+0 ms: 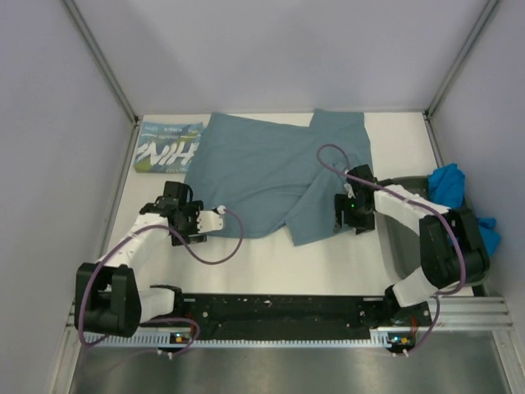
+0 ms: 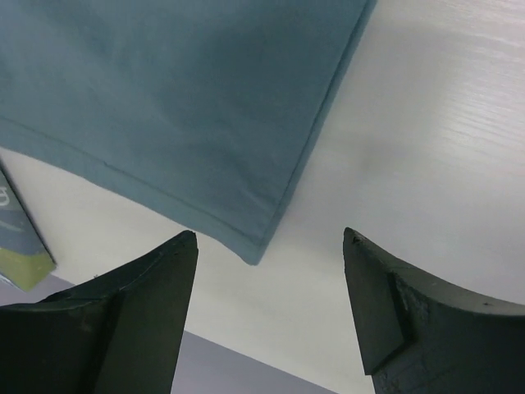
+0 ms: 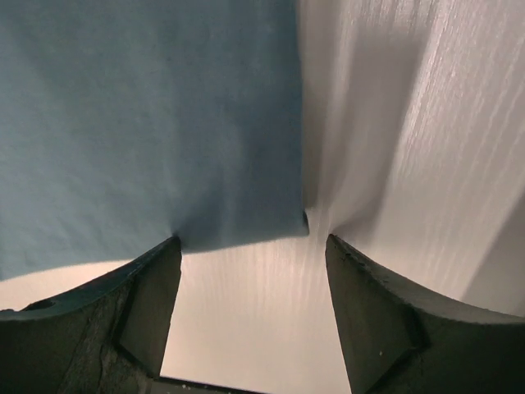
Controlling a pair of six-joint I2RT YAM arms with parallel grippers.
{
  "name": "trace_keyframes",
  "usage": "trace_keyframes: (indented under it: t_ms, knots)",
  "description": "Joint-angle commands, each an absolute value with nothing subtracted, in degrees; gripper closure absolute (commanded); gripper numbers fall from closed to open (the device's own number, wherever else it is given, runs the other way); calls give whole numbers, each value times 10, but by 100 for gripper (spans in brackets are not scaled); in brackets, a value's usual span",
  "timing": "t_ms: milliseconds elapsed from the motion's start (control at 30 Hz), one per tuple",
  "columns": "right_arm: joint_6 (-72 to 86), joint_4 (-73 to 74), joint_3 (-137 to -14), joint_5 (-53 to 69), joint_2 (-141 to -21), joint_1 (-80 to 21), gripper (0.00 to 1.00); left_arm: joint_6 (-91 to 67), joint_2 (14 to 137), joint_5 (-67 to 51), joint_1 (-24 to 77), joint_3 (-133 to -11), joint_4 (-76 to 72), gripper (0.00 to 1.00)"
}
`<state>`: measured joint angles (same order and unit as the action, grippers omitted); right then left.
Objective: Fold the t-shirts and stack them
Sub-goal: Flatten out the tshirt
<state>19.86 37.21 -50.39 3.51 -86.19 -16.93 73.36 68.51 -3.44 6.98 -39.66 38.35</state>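
Cloth of a plain muted slate-teal t-shirt (image 1: 271, 176) lies spread over the middle of the white worktop (image 1: 271, 267). It is mostly flat, but its right part is folded over itself, so that a long flap runs toward the near edge. Beside its far left side, in the far left corner, there is a flat teal printed package or booklet with big white "NIH" letters (image 1: 168, 148). The two touch or almost touch; I cannot tell which. At the right edge a crumpled bright blue t-shirt (image 1: 449, 182) sits at the far end of a dark grey-green tray (image 1: 404, 246), and another part of it shows behind the right arm.

The left hand (image 2: 271, 238) stands wide open and holds nothing. In the left wrist view its two dark fingers (image 2: 139, 312) are well apart. Between them is seen the hemmed corner of the slate-teal t-shirt, lying on the worktop just ahead of the fingertips and not touching them. From above, this hand is at the near left corner of that t-shirt.

The right hand (image 3: 253, 238) is also wide open and empty. In the right wrist view a corner of the same cloth lies on the worktop just ahead of the gap between the fingers. The tip of the finger on the left side of that view is very near the cloth's edge, but whether it touches I cannot tell. From above, this hand is over the near right flap, just beside the tray.
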Motion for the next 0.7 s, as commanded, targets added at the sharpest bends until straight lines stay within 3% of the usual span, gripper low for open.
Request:
trace_keyframes:
  t_ms: [0,167,267,300,333,433,467,667]
  knots:
    - [224,288,-493,22,-898,-170,31,827,714,-77,62,-400,324,24]
    - [227,251,-481,3,-905,-170,35,841,765,-59,59,-375,273,24]
    - [219,234,-481,15,-904,-169,40,835,804,-42,59,-374,260,30]
    - [215,233,-483,21,-905,-169,47,827,816,-37,59,-376,258,34]
    - [214,233,-483,31,-905,-169,60,821,823,-33,59,-380,261,44]
    - [214,243,-478,65,-889,-169,99,797,827,-33,59,-383,267,93]
    - [214,257,-477,72,-870,-169,100,787,823,-29,59,-383,266,100]
    - [228,432,-513,90,-666,-170,100,694,748,13,58,-417,327,100]
